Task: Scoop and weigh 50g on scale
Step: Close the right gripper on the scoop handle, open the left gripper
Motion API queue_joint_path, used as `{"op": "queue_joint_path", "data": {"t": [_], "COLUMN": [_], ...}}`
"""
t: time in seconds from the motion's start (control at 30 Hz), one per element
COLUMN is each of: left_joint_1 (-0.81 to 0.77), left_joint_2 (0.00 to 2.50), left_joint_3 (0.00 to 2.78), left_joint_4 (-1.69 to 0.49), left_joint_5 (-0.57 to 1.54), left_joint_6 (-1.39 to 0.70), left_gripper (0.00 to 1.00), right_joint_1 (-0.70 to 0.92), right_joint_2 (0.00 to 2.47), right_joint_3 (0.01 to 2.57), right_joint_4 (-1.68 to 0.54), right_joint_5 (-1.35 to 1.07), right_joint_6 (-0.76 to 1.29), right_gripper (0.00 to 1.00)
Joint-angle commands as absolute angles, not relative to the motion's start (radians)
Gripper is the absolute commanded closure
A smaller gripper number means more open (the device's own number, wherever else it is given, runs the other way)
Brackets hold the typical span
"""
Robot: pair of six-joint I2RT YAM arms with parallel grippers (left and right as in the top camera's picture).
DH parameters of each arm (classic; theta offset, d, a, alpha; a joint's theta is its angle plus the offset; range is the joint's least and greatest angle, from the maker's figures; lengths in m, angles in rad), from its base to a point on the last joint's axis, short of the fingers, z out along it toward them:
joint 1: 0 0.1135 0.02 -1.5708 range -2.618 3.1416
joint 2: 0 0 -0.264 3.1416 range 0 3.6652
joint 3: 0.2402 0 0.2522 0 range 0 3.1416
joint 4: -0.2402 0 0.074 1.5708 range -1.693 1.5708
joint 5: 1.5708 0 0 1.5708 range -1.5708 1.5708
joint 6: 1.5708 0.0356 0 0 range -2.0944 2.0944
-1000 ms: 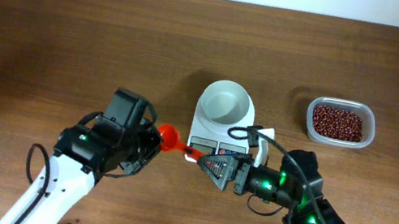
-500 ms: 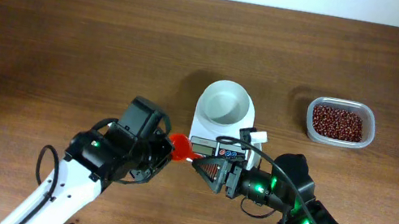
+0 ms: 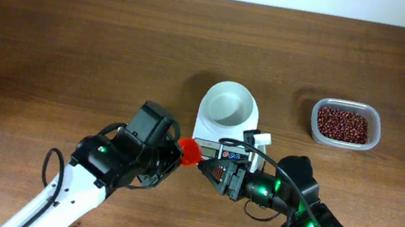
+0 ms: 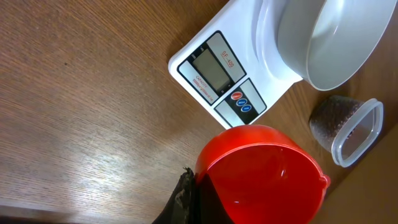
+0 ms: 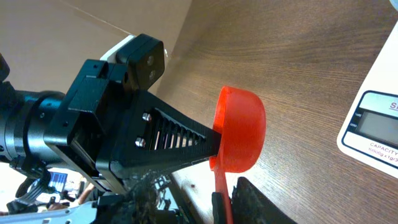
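The white scale point(image 3: 202, 123) stands mid-table with its round white bowl point(image 3: 229, 104) empty; it also shows in the left wrist view, scale point(image 4: 217, 71). The beans point(image 3: 343, 124) fill a clear tub at the right. An empty red scoop point(image 3: 189, 151) hangs just in front of the scale. My left gripper point(image 3: 177, 151) is shut on the scoop's cup point(image 5: 241, 134). My right gripper point(image 5: 229, 190) faces it, and its fingers are closing round the scoop's handle point(image 5: 221, 186). In the left wrist view the cup point(image 4: 261, 177) fills the lower frame and sits behind the left gripper's jaws.
The clear tub point(image 3: 376, 131) sits right of the scale, tub point(image 4: 357, 134) in the left wrist view. Both arms meet just in front of the scale's display point(image 4: 211, 67). Bare brown wood lies to the left and at the back.
My left gripper carried the scoop to the right, up to the right gripper. The right gripper's jaws narrowed round the scoop's handle.
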State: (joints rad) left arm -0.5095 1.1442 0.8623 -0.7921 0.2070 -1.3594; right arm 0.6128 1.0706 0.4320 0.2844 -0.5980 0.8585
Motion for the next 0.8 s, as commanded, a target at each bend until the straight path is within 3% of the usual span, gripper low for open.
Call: {"op": "queue_joint_path", "data": {"t": [0.0,0.43,0.77], "left_joint_1": [-0.517,-0.524,-0.524], "left_joint_2": [1.133,1.133,1.133], "left_joint_3": [0.88,0.88,0.88], "left_joint_4": [-0.777,-0.782,-0.783], "left_joint_5": [0.218,0.221,0.221], "left_joint_6": [-1.377,-1.398,-1.398], "left_gripper": [1.0,1.0,1.0], "right_joint_1": [0.623,0.623,0.623], "right_joint_2": [1.074,1.074,1.074], "right_joint_3": [0.451,0.451,0.451], "right_joint_4": [0.285,0.285,0.284], "right_joint_5": [-0.586,-0.586,-0.586], "right_joint_6": [0.846,0.846,0.846], "right_gripper": [0.62,0.75,0.91]}}
